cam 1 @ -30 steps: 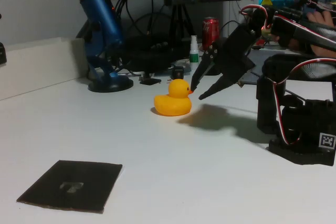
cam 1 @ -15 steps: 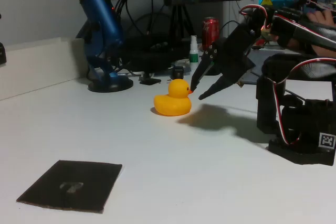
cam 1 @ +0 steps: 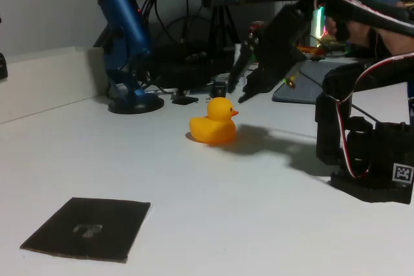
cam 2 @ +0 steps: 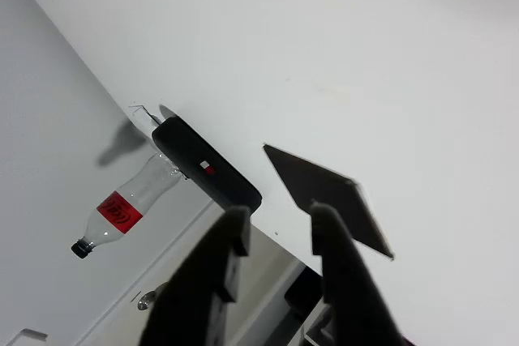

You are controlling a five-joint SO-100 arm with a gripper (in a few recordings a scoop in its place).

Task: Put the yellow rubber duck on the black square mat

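Note:
The yellow rubber duck sits on the white table near the middle, beak pointing right. The black square mat lies flat at the front left, far from the duck; in the wrist view the mat shows beyond the fingertips. My gripper hangs open just above and to the right of the duck's head, not touching it. In the wrist view the gripper has a gap between its two dark fingers and nothing in it.
A blue microphone on a round stand stands behind the duck at the left, with cables and small items beside it. The arm's black base occupies the right. A black device and a plastic bottle lie past the mat.
My gripper has lifted from beside the duck's beak to above and right of its head. The duck and the mat stay where they were.

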